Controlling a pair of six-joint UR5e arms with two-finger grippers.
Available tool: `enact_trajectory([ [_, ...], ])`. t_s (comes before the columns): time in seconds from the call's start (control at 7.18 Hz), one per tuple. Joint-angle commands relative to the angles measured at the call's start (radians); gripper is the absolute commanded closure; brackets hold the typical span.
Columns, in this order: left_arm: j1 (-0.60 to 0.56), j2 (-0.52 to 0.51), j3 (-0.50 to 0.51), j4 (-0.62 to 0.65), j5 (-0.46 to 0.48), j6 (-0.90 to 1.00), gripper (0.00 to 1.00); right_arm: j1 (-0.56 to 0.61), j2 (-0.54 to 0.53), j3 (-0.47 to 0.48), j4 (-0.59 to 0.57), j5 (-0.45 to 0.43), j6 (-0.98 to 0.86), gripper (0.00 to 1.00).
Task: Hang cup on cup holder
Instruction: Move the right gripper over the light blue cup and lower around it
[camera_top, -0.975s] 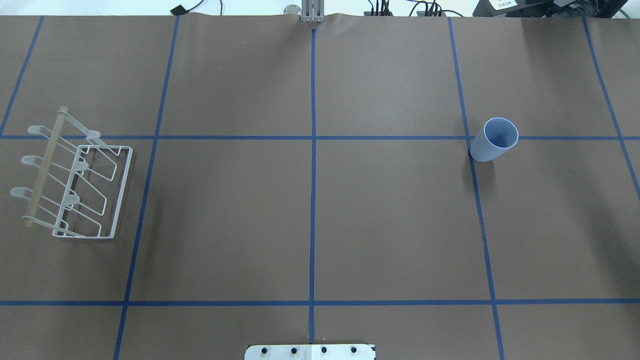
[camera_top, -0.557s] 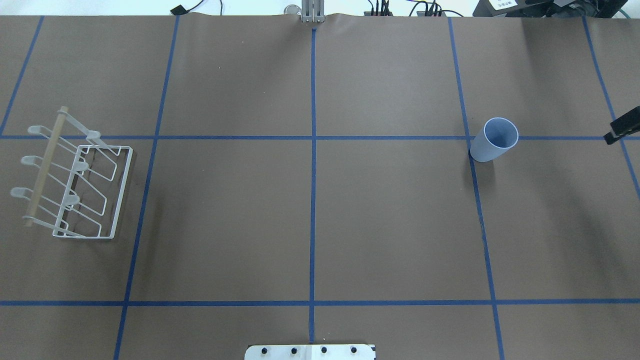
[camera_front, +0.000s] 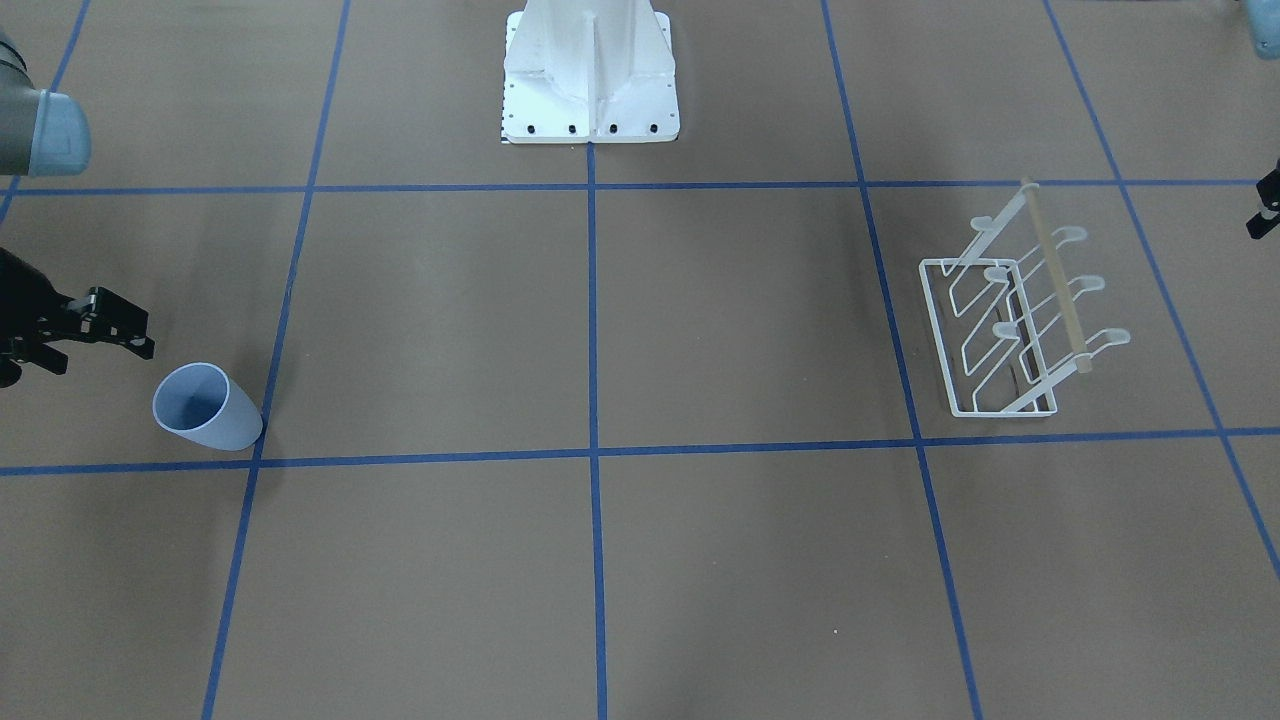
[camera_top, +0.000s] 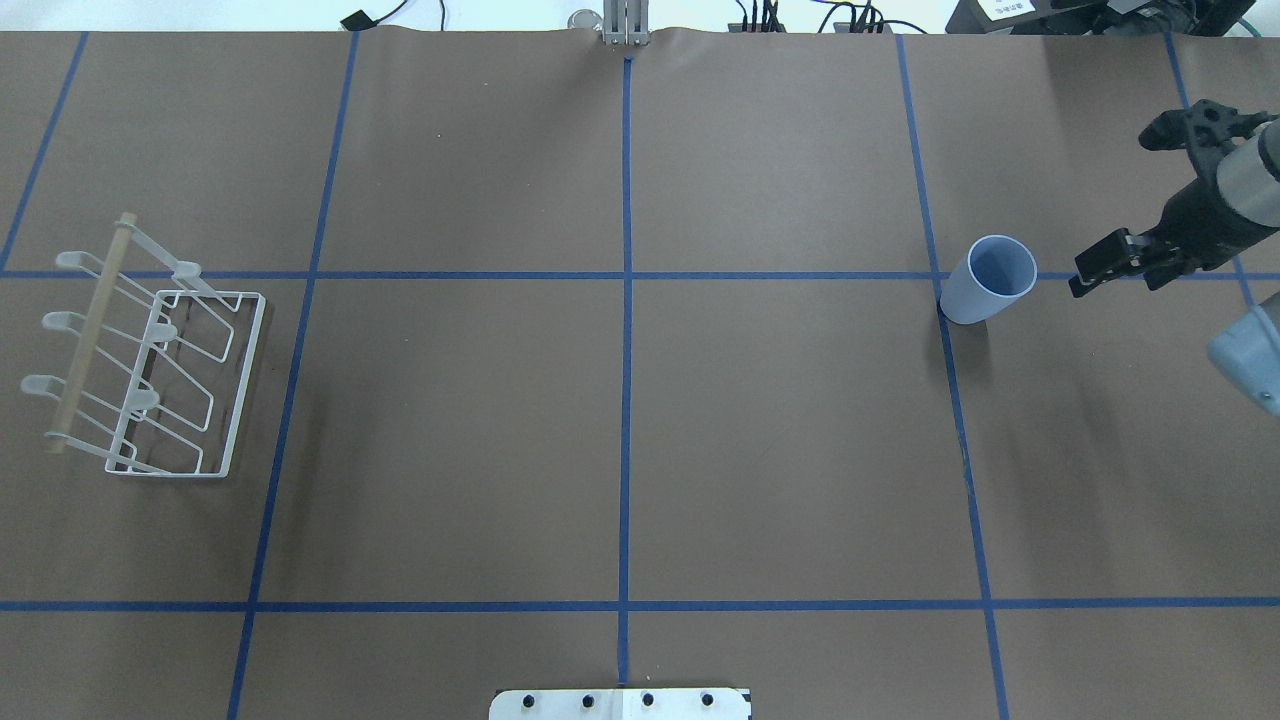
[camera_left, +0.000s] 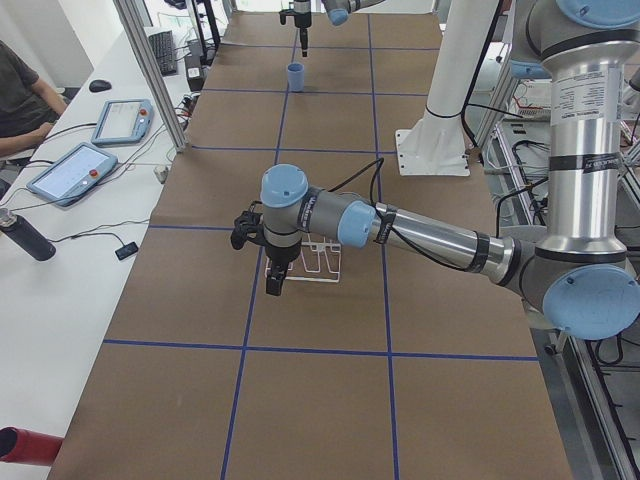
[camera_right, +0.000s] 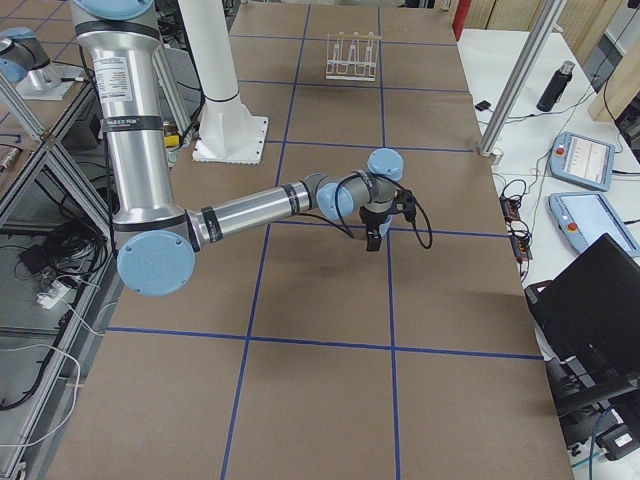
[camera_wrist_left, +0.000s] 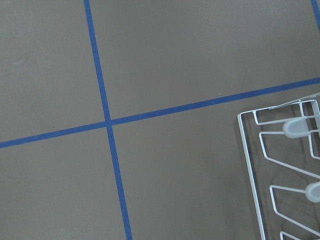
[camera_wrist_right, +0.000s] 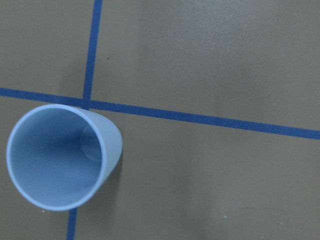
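The light-blue cup (camera_top: 988, 280) stands upright on the right half of the table, also in the front view (camera_front: 205, 408) and the right wrist view (camera_wrist_right: 62, 157). The white wire cup holder (camera_top: 150, 350) with its pale rod stands at the far left (camera_front: 1015, 320) and its corner shows in the left wrist view (camera_wrist_left: 285, 175). My right gripper (camera_top: 1120, 268) hangs just right of the cup, apart from it, and looks open and empty (camera_front: 85, 345). My left gripper (camera_left: 273, 280) hangs in front of the holder; I cannot tell if it is open or shut.
The brown table carries a blue tape grid. The white robot base plate (camera_front: 590, 70) sits at the robot's edge. Cables and plugs (camera_top: 800, 15) lie along the far edge. Tablets (camera_left: 70, 170) and a bottle (camera_left: 25, 235) lie on the side bench.
My right arm has come into the overhead view from the right edge and moved left up to the cup. The cup and the holder have not moved.
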Motion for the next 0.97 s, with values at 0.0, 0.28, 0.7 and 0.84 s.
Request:
enact_trajectory([
  [0.0, 0.000, -0.002, 0.001, -0.001, 0.000, 0.000, 0.02, -0.023, 0.061, -0.055, 0.019, -0.002, 0.039, 0.00],
  [0.28, 0.000, 0.000, -0.004, 0.000, 0.000, -0.002, 0.02, -0.023, 0.133, -0.093, 0.005, -0.007, 0.039, 0.00],
  [0.7, 0.000, -0.002, -0.004, 0.000, 0.000, -0.002, 0.02, -0.026, 0.133, -0.150, 0.017, -0.010, 0.038, 0.10],
  [0.84, 0.000, -0.002, -0.003, 0.000, 0.000, -0.002, 0.02, -0.029, 0.135, -0.155, 0.017, -0.010, 0.039, 0.13],
])
